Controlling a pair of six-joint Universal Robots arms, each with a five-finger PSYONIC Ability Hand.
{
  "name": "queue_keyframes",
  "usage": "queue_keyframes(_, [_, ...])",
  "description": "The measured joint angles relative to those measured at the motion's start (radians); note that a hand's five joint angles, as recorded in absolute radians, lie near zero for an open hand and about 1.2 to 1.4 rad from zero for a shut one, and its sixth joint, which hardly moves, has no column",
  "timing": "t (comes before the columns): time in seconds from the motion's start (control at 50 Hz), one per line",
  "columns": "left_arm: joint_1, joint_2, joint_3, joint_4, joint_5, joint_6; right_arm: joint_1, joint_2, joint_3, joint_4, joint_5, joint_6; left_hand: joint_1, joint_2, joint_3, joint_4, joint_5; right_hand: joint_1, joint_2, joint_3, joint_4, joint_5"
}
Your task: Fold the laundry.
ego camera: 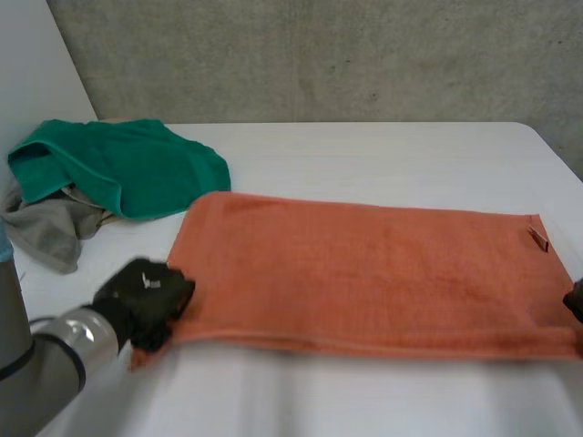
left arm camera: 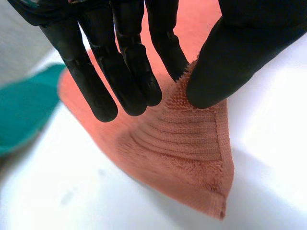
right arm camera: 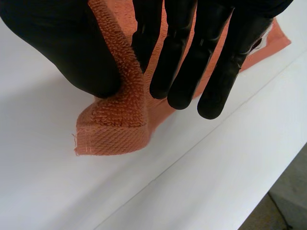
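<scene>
An orange towel [ego camera: 364, 273] lies spread flat across the white table [ego camera: 383, 155], long side left to right. My left hand [ego camera: 146, 300] is at its near left corner. In the left wrist view the thumb [left arm camera: 225, 62] and a finger pinch that corner of the towel [left arm camera: 187, 143], which is lifted into a ridge. My right hand [ego camera: 575, 300] is at the near right corner. In the right wrist view its thumb [right arm camera: 72, 52] and a finger pinch the towel's corner [right arm camera: 120, 120], lifted off the table.
A green garment [ego camera: 127, 168] lies bunched at the back left on top of a grey one [ego camera: 50, 228]. A small tag [ego camera: 538, 238] sits at the towel's far right corner. The table's right edge [right arm camera: 268, 158] runs close beside my right hand.
</scene>
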Motion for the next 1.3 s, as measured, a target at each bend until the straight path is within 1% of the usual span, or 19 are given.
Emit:
queue_keyframes(0.12, [0.001, -0.014, -0.012, -0.006, 0.011, 0.009, -0.033, -0.036, 0.071, -0.024, -0.032, -0.04, 0.0, 0.0, 0.0, 0.0, 0.0, 0.0, 0.0, 0.0, 0.0, 0.0])
queue_keyframes(0.18, [-0.001, -0.045, 0.01, 0.047, 0.012, 0.006, -0.031, -0.016, 0.067, -0.07, -0.037, -0.045, 0.0, 0.0, 0.0, 0.0, 0.0, 0.0, 0.0, 0.0, 0.0, 0.0])
queue_keyframes(0.3, [-0.019, -0.189, 0.129, 0.219, 0.003, 0.0, 0.016, 0.103, -0.015, -0.235, -0.018, 0.009, 0.0, 0.0, 0.0, 0.0, 0.0, 0.0, 0.0, 0.0, 0.0, -0.001])
queue_keyframes(0.42, [-0.043, -0.31, 0.242, 0.318, -0.009, -0.005, 0.092, 0.208, -0.117, -0.34, 0.004, 0.091, 0.0, 0.0, 0.0, 0.0, 0.0, 0.0, 0.0, 0.0, 0.0, 0.002])
queue_keyframes(0.58, [-0.086, -0.474, 0.41, 0.458, -0.095, -0.002, 0.169, 0.363, -0.275, -0.515, 0.03, 0.158, 0.0, 0.0, 0.0, 0.0, 0.0, 0.0, 0.0, 0.0, 0.0, 0.007])
queue_keyframes(0.68, [-0.101, -0.574, 0.513, 0.509, -0.13, 0.004, 0.198, 0.454, -0.364, -0.614, 0.035, 0.166, 0.0, 0.0, 0.0, 0.0, 0.0, 0.0, 0.0, 0.0, 0.0, 0.007])
queue_keyframes(0.72, [-0.101, -0.581, 0.521, 0.511, -0.132, 0.005, 0.199, 0.46, -0.369, -0.62, 0.035, 0.166, 0.0, 0.0, 0.0, 0.0, 0.0, 0.0, 0.0, 0.0, 0.0, 0.007])
queue_keyframes(0.84, [-0.105, -0.692, 0.644, 0.526, -0.137, 0.011, 0.216, 0.558, -0.458, -0.719, 0.041, 0.162, 0.0, 0.0, 0.0, 0.0, 0.0, 0.0, 0.0, 0.0, 0.0, 0.007])
queue_keyframes(0.86, [-0.105, -0.703, 0.657, 0.528, -0.136, 0.012, 0.218, 0.567, -0.466, -0.73, 0.041, 0.161, -0.007, -0.024, -0.018, -0.019, -0.01, 0.0, 0.0, 0.0, 0.0, 0.007])
queue_keyframes(0.92, [-0.105, -0.735, 0.705, 0.548, -0.132, 0.013, 0.23, 0.604, -0.496, -0.774, 0.048, 0.166, -0.424, -0.468, -0.445, -0.457, -0.406, -0.026, -0.031, -0.02, -0.02, -0.012])
queue_keyframes(0.94, [-0.105, -0.738, 0.712, 0.556, -0.132, 0.013, 0.233, 0.611, -0.503, -0.788, 0.054, 0.171, -0.424, -0.468, -0.445, -0.457, -0.406, -0.152, -0.17, -0.171, -0.173, -0.149])
queue_keyframes(0.96, [-0.105, -0.738, 0.712, 0.556, -0.132, 0.013, 0.233, 0.611, -0.503, -0.788, 0.054, 0.171, -0.424, -0.468, -0.445, -0.457, -0.406, -0.152, -0.17, -0.171, -0.173, -0.149])
queue_keyframes(0.98, [-0.106, -0.74, 0.725, 0.578, -0.132, 0.012, 0.238, 0.617, -0.513, -0.812, 0.068, 0.186, -0.78, -0.782, -0.77, -0.792, -0.738, -0.318, -0.368, -0.365, -0.347, -0.309])
queue_keyframes(1.0, [-0.106, -0.74, 0.725, 0.578, -0.132, 0.012, 0.238, 0.617, -0.513, -0.812, 0.068, 0.186, -0.78, -0.782, -0.77, -0.792, -0.738, -0.318, -0.368, -0.365, -0.347, -0.309])
queue_keyframes(1.02, [-0.107, -0.738, 0.729, 0.595, -0.132, 0.01, 0.242, 0.615, -0.518, -0.83, 0.083, 0.206, -0.926, -0.969, -0.957, -0.974, -0.913, -0.697, -0.784, -0.774, -0.774, -0.729])
queue_keyframes(1.06, [-0.11, -0.73, 0.73, 0.609, -0.132, 0.008, 0.245, 0.609, -0.52, -0.847, 0.099, 0.231, -0.927, -0.987, -0.977, -0.993, -0.931, -0.697, -0.784, -0.774, -0.774, -0.729])
queue_keyframes(1.08, [-0.114, -0.716, 0.727, 0.621, -0.133, 0.006, 0.246, 0.593, -0.519, -0.861, 0.113, 0.266, -0.927, -0.987, -0.977, -0.993, -0.931, -0.788, -0.952, -0.959, -0.951, -0.906])
queue_keyframes(1.18, [-0.13, -0.646, 0.676, 0.634, -0.134, 0.001, 0.245, 0.504, -0.488, -0.866, 0.121, 0.379, -0.927, -0.993, -0.981, -0.996, -0.932, -0.788, -0.956, -0.966, -0.953, -0.912])
queue_keyframes(1.3, [-0.14, -0.505, 0.535, 0.605, -0.128, 0.002, 0.228, 0.363, -0.407, -0.758, 0.022, 0.457, -0.927, -0.993, -0.981, -0.996, -0.932, -0.788, -0.956, -0.966, -0.953, -0.912])
